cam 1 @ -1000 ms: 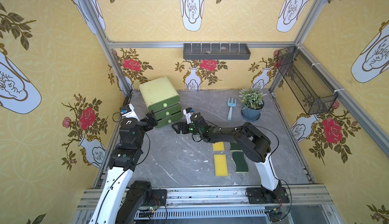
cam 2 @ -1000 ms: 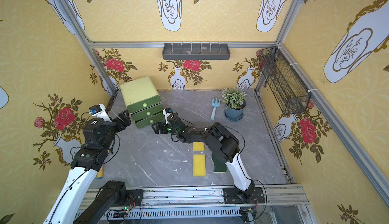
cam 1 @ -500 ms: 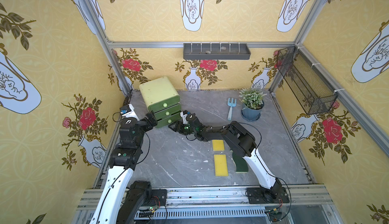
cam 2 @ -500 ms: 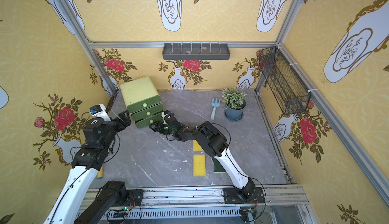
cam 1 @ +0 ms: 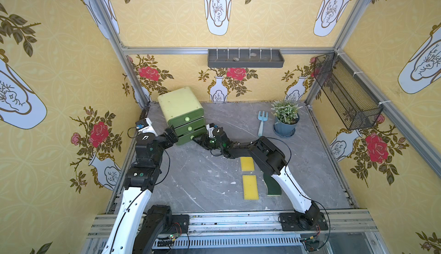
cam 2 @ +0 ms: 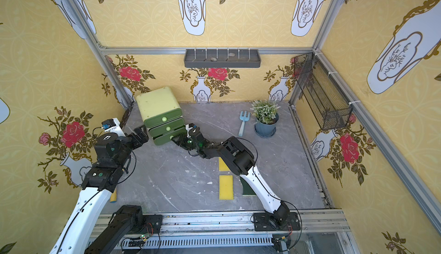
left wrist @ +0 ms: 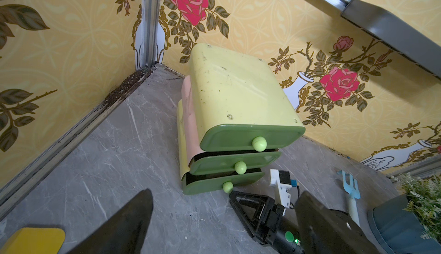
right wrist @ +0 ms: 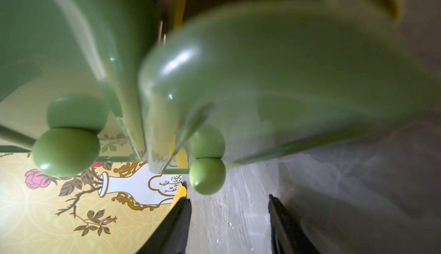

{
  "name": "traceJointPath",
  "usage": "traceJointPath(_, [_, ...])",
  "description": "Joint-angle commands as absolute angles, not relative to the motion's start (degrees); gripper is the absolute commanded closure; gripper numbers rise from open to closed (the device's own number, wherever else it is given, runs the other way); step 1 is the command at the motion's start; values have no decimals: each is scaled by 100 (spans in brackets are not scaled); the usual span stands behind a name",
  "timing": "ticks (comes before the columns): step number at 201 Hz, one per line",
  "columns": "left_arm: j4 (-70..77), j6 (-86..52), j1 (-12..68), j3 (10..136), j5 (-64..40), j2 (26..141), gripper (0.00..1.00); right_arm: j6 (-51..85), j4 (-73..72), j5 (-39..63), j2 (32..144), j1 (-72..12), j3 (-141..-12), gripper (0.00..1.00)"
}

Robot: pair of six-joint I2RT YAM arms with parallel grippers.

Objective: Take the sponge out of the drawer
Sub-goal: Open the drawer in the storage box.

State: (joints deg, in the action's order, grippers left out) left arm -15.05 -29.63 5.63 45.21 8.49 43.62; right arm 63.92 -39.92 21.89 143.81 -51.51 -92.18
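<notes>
Hovering low, right gripper (right wrist: 228, 197) with jaws parted, empty, knob (right wrist: 207, 176) of the bottom drawer (cam 1: 183, 141) just ahead of its fingertips, untouched, sponge out of sight, left gripper (cam 1: 172, 135) spread wide beside the drawers.

One drawer unit (cam 1: 180, 102), three drawers: top drawer (left wrist: 226, 138), middle drawer (left wrist: 214, 163), bottom drawer (left wrist: 202, 187), a knob (left wrist: 259, 143) on each. Sponges, three for certain: far yellow sponge (cam 1: 247, 164), near yellow sponge (cam 1: 250, 187), dark green sponge (cam 1: 272, 188). And a yellow block (cam 2: 113, 196), maybe a fourth. One garden fork (cam 1: 262, 121), one potted plant (cam 1: 286, 114), one wire basket (cam 1: 346, 92), one grey tray (cam 1: 245, 60).
</notes>
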Motion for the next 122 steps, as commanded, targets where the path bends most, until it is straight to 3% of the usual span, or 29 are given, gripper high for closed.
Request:
traceJointPath(1, [-1331,-2987,554,4480,765,4372,2,6519,-4398,2265,14467,-5155,-9319,47])
traceJointPath(58, [-1309,-3006,546,4460,696,4403,2,6691,-4617,2347,14685,-5160,-9564,55])
traceJointPath(122, [-1293,-3005,537,4454,672,4429,2,6929,-4856,2313,14897,-5163,-9782,56])
